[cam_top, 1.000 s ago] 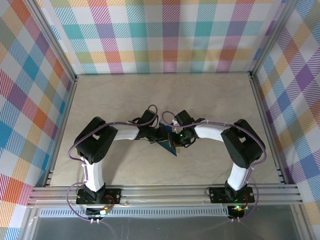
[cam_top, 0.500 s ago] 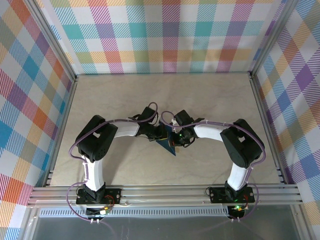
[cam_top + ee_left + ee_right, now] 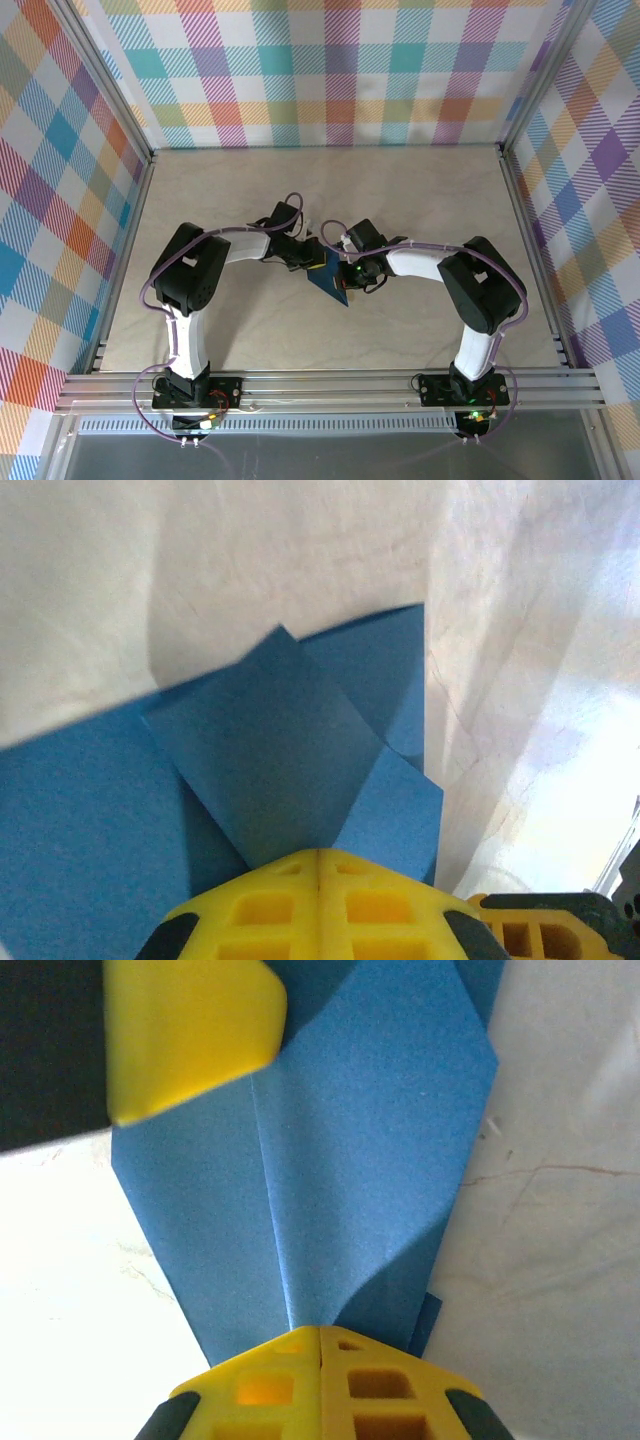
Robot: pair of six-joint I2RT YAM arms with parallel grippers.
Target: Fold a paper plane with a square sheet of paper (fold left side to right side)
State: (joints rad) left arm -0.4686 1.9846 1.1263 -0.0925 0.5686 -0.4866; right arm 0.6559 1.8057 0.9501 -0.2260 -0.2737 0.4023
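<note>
The dark-blue sheet of paper [image 3: 331, 284] lies at the table's middle, folded into a pointed, creased shape. My left gripper [image 3: 312, 263] meets it from the left and my right gripper [image 3: 346, 275] from the right. In the left wrist view the yellow jaws [image 3: 320, 852] are shut, and two folded flaps of the paper [image 3: 270, 750] converge into their tip. In the right wrist view the jaws [image 3: 320, 1328] are shut on a raised crease of the paper [image 3: 360, 1160], whose right side curls off the table. A left finger [image 3: 190, 1035] shows at the top left there.
The pale marbled table [image 3: 420, 200] is bounded by aluminium rails [image 3: 330, 385] and chequered walls [image 3: 330, 70]. Both arms bend inward and nearly touch over the paper.
The left gripper and its forearm have shifted up and to the left. The paper has moved slightly the same way, and the right gripper has followed a little.
</note>
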